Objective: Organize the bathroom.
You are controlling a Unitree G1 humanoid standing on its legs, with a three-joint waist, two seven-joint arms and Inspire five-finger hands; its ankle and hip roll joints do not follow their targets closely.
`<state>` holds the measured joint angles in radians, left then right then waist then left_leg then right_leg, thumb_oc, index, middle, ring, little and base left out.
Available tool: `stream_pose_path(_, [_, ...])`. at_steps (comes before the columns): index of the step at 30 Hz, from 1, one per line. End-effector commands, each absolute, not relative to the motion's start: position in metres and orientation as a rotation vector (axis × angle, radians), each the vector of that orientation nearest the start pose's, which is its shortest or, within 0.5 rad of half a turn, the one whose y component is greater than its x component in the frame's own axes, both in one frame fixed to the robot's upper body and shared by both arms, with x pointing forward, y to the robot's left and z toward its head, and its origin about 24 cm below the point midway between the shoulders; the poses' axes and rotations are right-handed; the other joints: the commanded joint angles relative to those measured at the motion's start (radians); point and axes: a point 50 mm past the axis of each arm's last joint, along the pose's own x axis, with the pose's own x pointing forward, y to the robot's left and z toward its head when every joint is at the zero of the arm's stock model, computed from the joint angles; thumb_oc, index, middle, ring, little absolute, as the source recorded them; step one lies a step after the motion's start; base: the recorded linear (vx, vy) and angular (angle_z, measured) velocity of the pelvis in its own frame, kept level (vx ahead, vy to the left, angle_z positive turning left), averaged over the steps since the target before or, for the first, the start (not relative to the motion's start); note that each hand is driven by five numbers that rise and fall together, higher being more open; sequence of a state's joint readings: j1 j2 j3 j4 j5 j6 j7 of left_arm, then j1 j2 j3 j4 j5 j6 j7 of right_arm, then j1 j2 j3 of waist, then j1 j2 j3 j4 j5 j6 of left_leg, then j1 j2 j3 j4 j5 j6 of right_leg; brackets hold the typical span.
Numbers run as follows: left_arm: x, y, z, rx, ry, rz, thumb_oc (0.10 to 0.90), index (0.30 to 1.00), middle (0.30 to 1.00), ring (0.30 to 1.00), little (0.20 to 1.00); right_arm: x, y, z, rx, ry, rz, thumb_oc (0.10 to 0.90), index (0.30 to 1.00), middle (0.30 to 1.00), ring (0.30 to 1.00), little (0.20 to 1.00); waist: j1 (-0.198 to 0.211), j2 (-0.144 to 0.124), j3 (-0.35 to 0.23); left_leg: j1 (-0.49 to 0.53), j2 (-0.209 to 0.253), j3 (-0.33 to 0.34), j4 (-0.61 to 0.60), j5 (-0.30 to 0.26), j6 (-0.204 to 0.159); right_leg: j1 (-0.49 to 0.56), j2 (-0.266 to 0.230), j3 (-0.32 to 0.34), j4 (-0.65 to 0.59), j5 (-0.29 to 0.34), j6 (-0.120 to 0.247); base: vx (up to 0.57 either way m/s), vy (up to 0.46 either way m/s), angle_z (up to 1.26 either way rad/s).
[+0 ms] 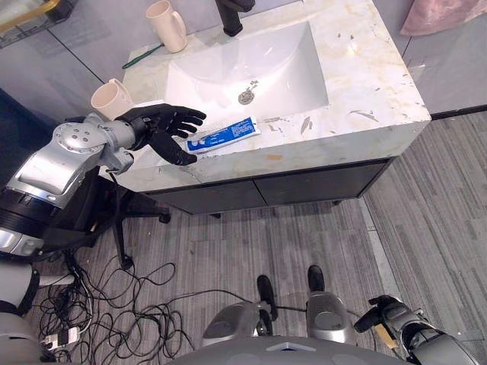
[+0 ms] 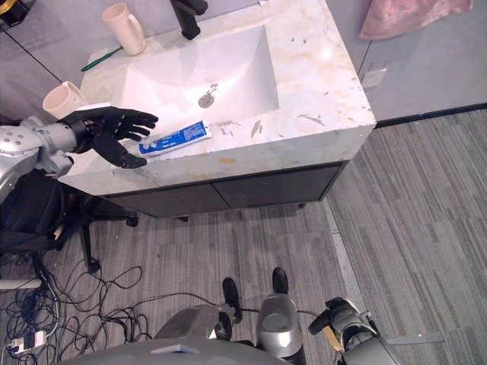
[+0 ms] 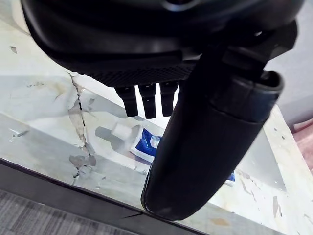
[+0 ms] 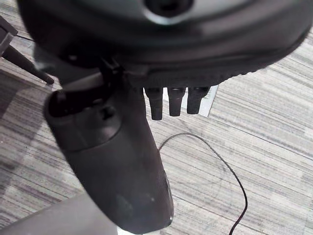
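Note:
A blue and white toothpaste tube (image 1: 223,135) lies flat on the marble counter (image 1: 365,91), just in front of the white sink basin (image 1: 251,72). My left hand (image 1: 163,129) hovers open at the tube's left end, fingers straight, thumb below, nothing held. The tube (image 3: 149,144) appears past the fingers in the left wrist view. A beige mug (image 1: 112,97) stands on the counter's left edge behind my left hand. Another beige mug (image 1: 167,25) stands at the back left, with a green toothbrush (image 1: 144,55) lying beside it. My right hand (image 1: 380,313) hangs low over the floor, fingers relaxed.
A black faucet (image 1: 230,17) rises behind the basin. A pink towel (image 1: 445,14) hangs at the upper right. Dark cabinet doors (image 1: 304,182) run below the counter. A black office chair rests on the grey plank floor at the left.

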<state>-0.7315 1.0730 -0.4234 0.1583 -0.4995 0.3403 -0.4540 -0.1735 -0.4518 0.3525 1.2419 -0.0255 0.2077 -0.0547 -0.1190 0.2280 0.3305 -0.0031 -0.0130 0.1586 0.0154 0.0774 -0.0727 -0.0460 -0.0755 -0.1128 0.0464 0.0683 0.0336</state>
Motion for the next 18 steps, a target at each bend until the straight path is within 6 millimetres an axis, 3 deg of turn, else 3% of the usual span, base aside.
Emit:
stream_pose_path(1, [0.333, 0.249, 0.25, 0.697, -0.018, -0.383, 0.8, 0.9, 0.9, 0.9, 0.9, 0.127, -0.331, -0.116, -0.714, 1.304, -0.17, 0.8, 0.9, 0.9, 0.9, 0.9, -0.012, -0.011, -0.054, -0.053, 0.08, 0.028, 0.204, -0.019, -0.003, -0.002, -0.027, 0.06, -0.012, -0.077, 0.033, -0.04, 0.01, -0.05])
stream_pose_path(18, [0.337, 0.247, 0.258, 0.79, -0.05, -0.312, 0.8, 0.9, 0.9, 0.9, 0.9, 0.151, -0.338, -0.101, -0.744, 1.189, -0.206, 0.8, 0.9, 0.9, 0.9, 0.9, -0.023, 0.011, -0.001, -0.095, 0.07, 0.019, 0.223, 0.0, -0.009, -0.058, -0.034, 0.065, 0.015, -0.082, 0.026, -0.02, 0.005, 0.01])
